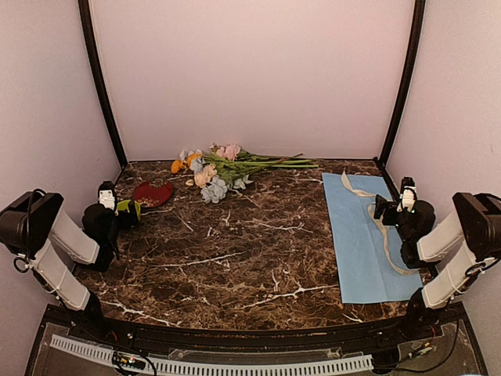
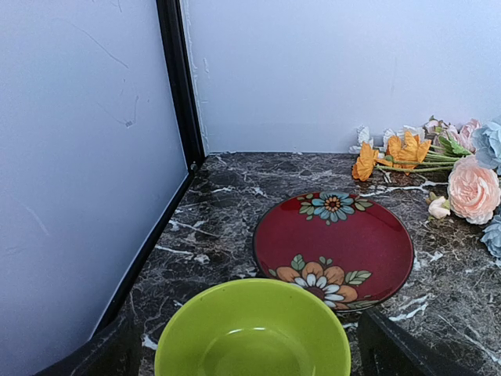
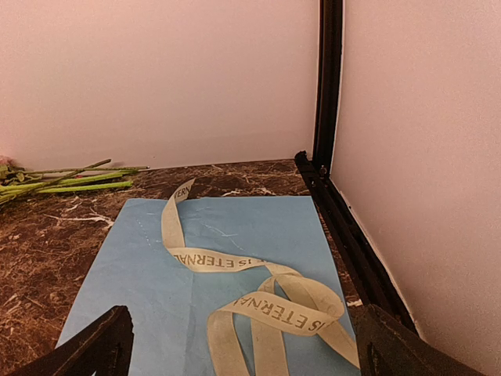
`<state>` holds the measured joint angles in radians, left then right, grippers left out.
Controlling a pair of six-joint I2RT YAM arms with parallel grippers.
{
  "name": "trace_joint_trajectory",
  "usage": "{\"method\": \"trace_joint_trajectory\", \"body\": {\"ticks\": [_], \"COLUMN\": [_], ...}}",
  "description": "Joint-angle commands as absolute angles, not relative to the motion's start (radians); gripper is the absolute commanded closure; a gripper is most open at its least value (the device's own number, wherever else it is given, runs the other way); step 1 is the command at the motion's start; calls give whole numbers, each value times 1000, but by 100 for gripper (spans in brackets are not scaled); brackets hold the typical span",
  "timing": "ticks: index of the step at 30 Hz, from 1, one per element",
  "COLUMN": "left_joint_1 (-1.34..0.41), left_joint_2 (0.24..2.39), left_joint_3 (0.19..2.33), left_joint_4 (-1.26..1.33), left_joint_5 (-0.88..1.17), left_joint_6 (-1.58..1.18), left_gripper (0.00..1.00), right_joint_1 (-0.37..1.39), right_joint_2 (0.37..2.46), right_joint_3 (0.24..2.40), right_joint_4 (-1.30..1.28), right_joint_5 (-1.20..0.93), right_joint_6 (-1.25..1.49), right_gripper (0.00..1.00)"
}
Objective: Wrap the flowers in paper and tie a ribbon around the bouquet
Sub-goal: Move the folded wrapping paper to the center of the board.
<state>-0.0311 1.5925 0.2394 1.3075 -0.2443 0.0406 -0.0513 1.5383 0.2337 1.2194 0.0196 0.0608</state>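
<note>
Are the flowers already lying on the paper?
No, the flowers lie on the bare table at the back, apart from the paper.

One paper (image 3: 156,282), ribbon (image 3: 219,262), plate (image 2: 352,247), bowl (image 2: 250,329), bunch (image 1: 227,166)

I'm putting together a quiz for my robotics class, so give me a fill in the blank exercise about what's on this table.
The ribbon lies on the ____ paper.
The flowers lie with stems pointing toward the ____ arm's side.
Next to the green bowl sits a ____ plate painted with blossoms.
Missing words: blue; right; red.
</note>
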Motion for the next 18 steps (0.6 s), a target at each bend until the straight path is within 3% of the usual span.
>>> {"method": "trace_joint_trajectory", "body": {"ticks": [1,8,10,13,16,18], "left_joint_1": [-31,-30,-29,-36,-106,-194], "left_joint_2": [1576,1505,1435,1374,1259,1181], "left_joint_3": [243,292,420,619,690,724], "left_joint_4": [1325,1175,895,580,479,439], "left_joint_5": [-239,-134,-131,-201,-246,-283], "left_joint_6": [46,90,83,14,-28,1], "left_gripper": [1,1,1,1,4,7], "right_joint_1": [-51,-53,-55,-55,-44,6], "right_joint_2": [1531,1515,1435,1336,1341,1367], "right_joint_3": [236,238,296,489,727,878], "right_joint_4": [1264,1264,1123,677,309,49], "right_joint_5": [21,28,41,26,-125,-108], "right_joint_6": [56,67,71,126,242,293], "right_gripper": [0,0,0,1,26,41]}}
